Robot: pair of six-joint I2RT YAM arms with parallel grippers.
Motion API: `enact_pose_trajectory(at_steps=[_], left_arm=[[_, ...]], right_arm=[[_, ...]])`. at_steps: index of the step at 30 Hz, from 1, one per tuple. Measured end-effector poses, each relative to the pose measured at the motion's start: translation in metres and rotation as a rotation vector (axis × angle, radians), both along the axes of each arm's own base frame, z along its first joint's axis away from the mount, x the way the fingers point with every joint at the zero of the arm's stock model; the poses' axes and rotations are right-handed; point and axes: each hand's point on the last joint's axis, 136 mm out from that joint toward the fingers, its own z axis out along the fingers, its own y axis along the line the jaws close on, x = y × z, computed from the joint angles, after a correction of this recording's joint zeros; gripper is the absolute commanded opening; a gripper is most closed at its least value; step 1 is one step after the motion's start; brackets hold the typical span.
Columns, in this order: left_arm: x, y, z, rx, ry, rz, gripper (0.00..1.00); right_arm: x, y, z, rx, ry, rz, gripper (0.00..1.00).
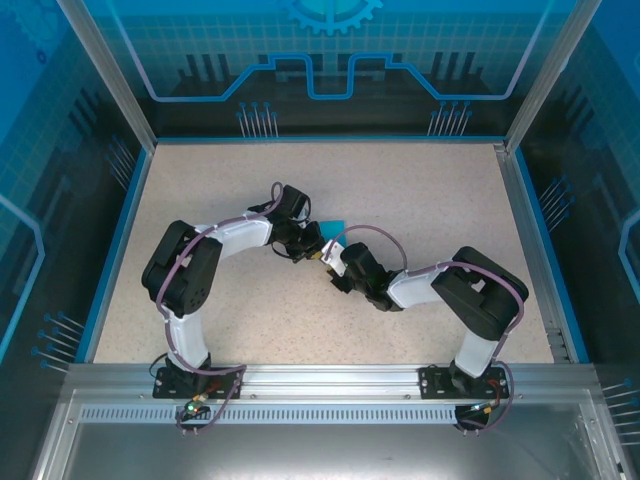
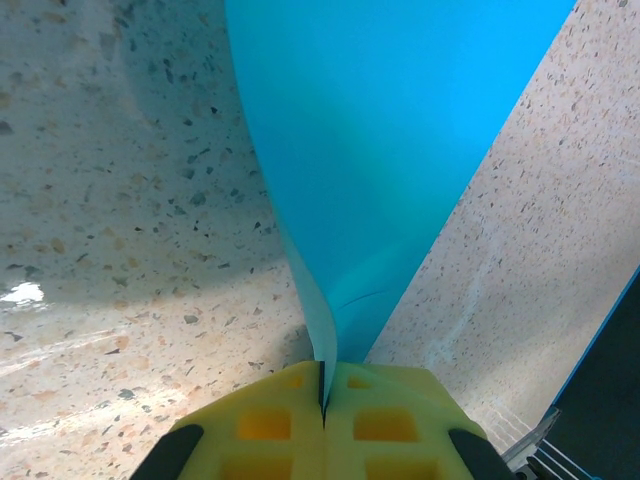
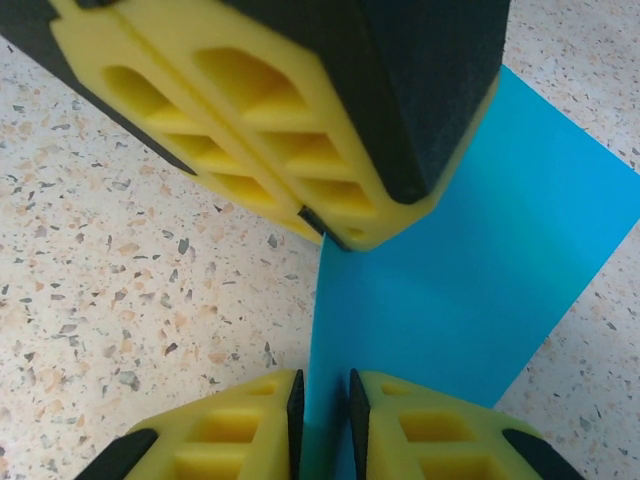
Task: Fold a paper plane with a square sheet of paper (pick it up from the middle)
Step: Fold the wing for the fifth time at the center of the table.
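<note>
Between foam pads [image 2: 265,425], smooth (turquoise) paper [image 2: 380,150].

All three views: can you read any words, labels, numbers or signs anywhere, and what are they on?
No readable text in any view.
The sheet of paper is plain blue, with no print.
The back panel carries a gear symbol and line graphics, no letters or numbers.

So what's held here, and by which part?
The left hand pinches the square sheet of paper by its edge; right hand straddles the same edge, not yet closed.

No legible text — none anywhere.
</note>
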Motion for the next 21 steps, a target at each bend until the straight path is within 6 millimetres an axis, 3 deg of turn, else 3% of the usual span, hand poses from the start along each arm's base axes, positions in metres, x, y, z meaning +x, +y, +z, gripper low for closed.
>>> enact_pose_trajectory(at_steps=[15, 21], left_arm=[[-0.0001, 0.0001, 0.0014, 0.003, 0.005, 0.0, 0.04], [0.0003, -0.0001, 0.002, 0.002, 0.004, 0.0, 0.04]], right_arm=[[0.0019, 0.0019, 0.0021, 0.048, 0.028, -0.024, 0.27], [0.0052, 0.0035, 0.0061, 0.067, 0.025, -0.033, 0.23]])
